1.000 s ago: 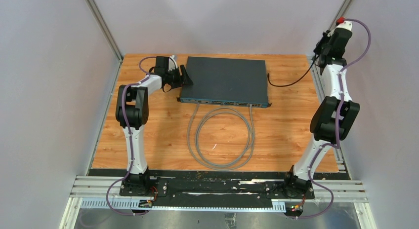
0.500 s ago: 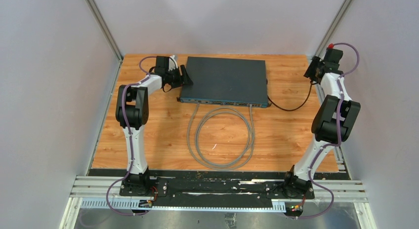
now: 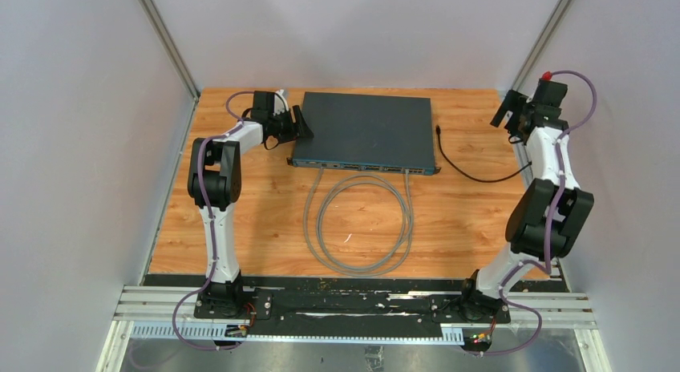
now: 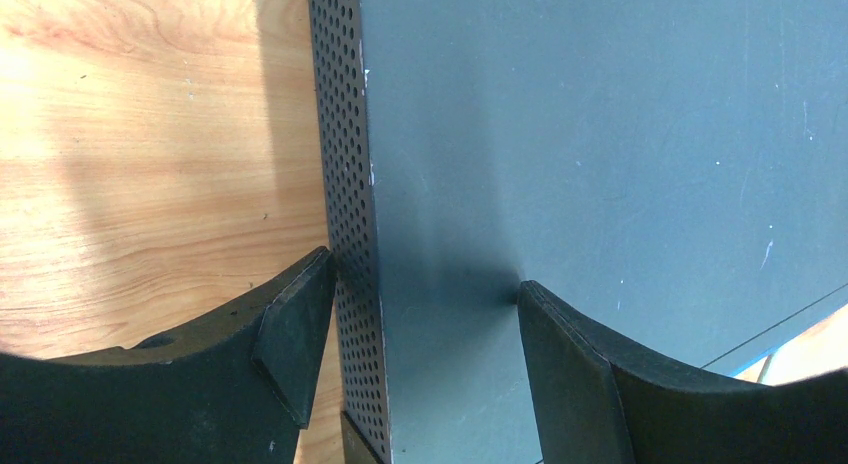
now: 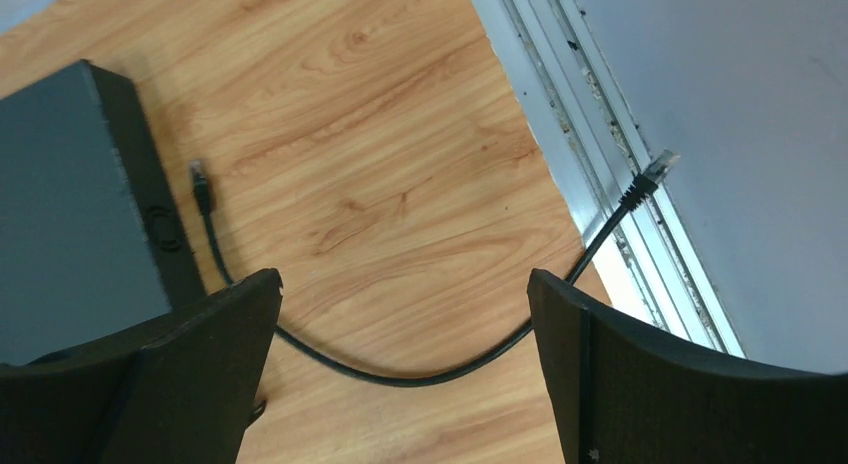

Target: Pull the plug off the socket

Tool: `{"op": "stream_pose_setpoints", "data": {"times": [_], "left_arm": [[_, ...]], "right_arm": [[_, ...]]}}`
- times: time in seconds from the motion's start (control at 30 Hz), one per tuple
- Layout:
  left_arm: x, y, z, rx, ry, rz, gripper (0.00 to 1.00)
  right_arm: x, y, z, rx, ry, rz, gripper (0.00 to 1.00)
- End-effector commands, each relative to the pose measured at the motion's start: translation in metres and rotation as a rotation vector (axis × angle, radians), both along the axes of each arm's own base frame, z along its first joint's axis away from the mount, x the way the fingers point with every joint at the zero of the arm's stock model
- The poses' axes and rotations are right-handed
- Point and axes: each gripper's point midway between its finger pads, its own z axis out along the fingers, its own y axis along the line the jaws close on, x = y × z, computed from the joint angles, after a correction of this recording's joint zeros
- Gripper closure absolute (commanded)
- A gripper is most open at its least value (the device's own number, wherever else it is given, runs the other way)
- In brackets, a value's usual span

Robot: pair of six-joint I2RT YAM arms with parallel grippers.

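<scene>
Top view: the left gripper sits at the middle of the switch's left edge, and the right gripper hovers at the far right. Left wrist view: the fingers are spread, straddling the switch's perforated left wall. Right wrist view: the fingers are spread wide and empty (the plug lies free on the table just beside the switch, its black cable curving right).

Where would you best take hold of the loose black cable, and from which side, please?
I would take the black cable at the middle of its curve, from straight above, the right tool straddling it. There it lies flat on bare wood; one plug sits close to the switch, the other over the rail by the wall.
</scene>
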Motion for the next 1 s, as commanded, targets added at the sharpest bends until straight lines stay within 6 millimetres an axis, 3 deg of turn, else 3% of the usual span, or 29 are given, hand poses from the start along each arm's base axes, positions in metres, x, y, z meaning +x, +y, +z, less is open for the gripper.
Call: {"op": "stream_pose_setpoints", "data": {"times": [0.0,0.1,0.27,0.37,0.47,0.6,0.67,0.97], "left_arm": [[-0.024,0.014,-0.034,0.081,0.117,0.018,0.32],[-0.024,0.014,-0.033,0.079,0.115,0.017,0.32],[-0.024,0.012,-0.032,0.069,0.116,0.013,0.33],[-0.024,0.014,-0.031,0.076,0.113,0.015,0.33],[-0.024,0.014,-0.032,0.079,0.114,0.016,0.33],[-0.024,0.013,-0.031,0.072,0.115,0.016,0.34],[-0.024,0.012,-0.031,0.069,0.114,0.015,0.35],[-0.025,0.012,-0.033,0.063,0.125,0.019,0.37]], "right_arm": [[-0.026,0.032,0.020,0.131,-0.056,0.053,0.00],[-0.043,0.081,0.009,0.320,-0.066,0.137,0.03],[-0.069,0.169,-0.014,0.427,-0.090,0.263,0.05],[-0.077,0.209,-0.029,0.508,-0.156,0.310,0.07],[-0.085,0.229,-0.044,0.578,-0.192,0.313,0.09],[-0.089,0.234,-0.063,0.633,-0.249,0.282,0.13],[-0.092,0.247,-0.071,0.641,-0.256,0.313,0.15],[-0.089,0.268,-0.093,0.691,-0.283,0.350,0.26]]}}
